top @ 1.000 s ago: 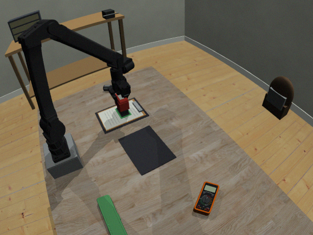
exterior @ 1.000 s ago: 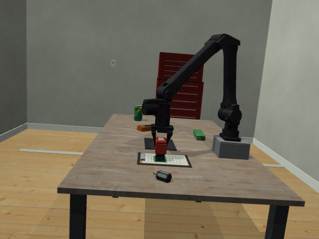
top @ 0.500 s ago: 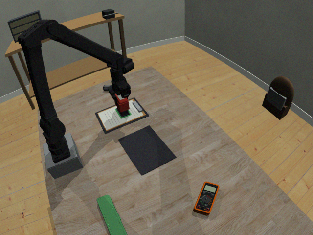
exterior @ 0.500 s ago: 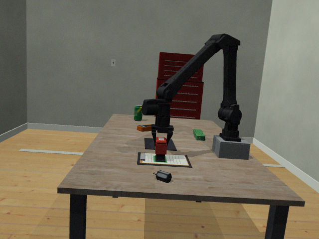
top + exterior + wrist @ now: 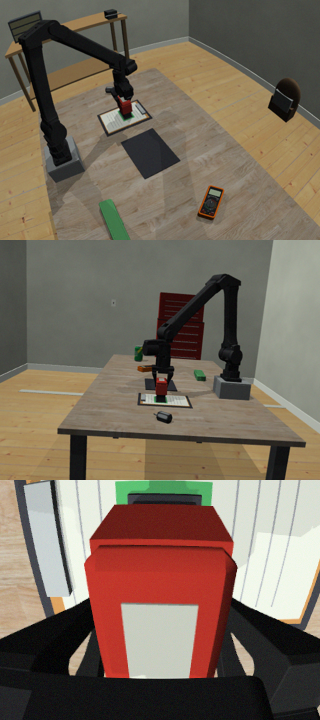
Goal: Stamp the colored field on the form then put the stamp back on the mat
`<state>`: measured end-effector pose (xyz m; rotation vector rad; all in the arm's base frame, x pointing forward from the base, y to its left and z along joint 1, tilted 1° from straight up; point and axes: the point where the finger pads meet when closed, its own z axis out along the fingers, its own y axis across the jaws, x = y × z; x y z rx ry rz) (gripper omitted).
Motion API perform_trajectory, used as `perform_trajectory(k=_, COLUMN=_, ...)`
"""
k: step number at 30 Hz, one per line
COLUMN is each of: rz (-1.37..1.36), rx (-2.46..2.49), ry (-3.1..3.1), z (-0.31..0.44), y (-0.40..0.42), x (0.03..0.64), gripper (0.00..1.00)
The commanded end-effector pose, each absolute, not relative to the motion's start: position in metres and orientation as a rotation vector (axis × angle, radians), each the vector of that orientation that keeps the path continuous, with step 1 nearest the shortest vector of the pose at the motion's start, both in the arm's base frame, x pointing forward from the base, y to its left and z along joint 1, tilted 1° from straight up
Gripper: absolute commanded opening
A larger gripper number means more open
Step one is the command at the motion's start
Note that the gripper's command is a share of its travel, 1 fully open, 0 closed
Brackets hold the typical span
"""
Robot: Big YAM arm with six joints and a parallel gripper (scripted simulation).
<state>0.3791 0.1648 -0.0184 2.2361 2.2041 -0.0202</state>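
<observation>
1. The red stamp (image 5: pixel 125 106) stands upright on the green field (image 5: pixel 126 117) of the form (image 5: pixel 116 121), its dark base squarely over the colour, which suits a flat press; whether it is fully pressed down cannot be told
2. The gripper (image 5: pixel 162 376) comes straight down from above, and its fingers (image 5: pixel 154 375) pinch the stamp's upper body from both sides, so the push would run along the stamp's axis
3. The form lies on a clipboard (image 5: pixel 147 117) toward the far edge of the tabletop (image 5: pixel 206 144), close to the arm's grey base (image 5: pixel 74 167) at the left edge
4. The dark mat (image 5: pixel 149 152) lies just beside the clipboard toward the middle of the tabletop, with no stamp on it, and is where the stamp has to return
5. Nothing here acts as a container; a multimeter (image 5: pixel 211 202) and a green case (image 5: pixel 113 219) lie well apart near the near edge, and a small black cylinder (image 5: pixel 164 416) rests on the clipboard's other side
</observation>
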Motion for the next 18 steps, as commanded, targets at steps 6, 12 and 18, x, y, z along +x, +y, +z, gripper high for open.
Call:
perform_trajectory(k=6, rz=-0.030, rx=2.234, ry=2.209, z=-0.046, y=0.160, x=0.379, gripper=0.33)
perform_trajectory(k=12, rz=-0.031, rx=2.234, ry=2.209, z=-0.051, y=0.159, x=0.379, gripper=0.33)
perform_trajectory(k=18, rz=-0.031, rx=2.234, ry=2.208, z=-0.051, y=0.159, x=0.379, gripper=0.33)
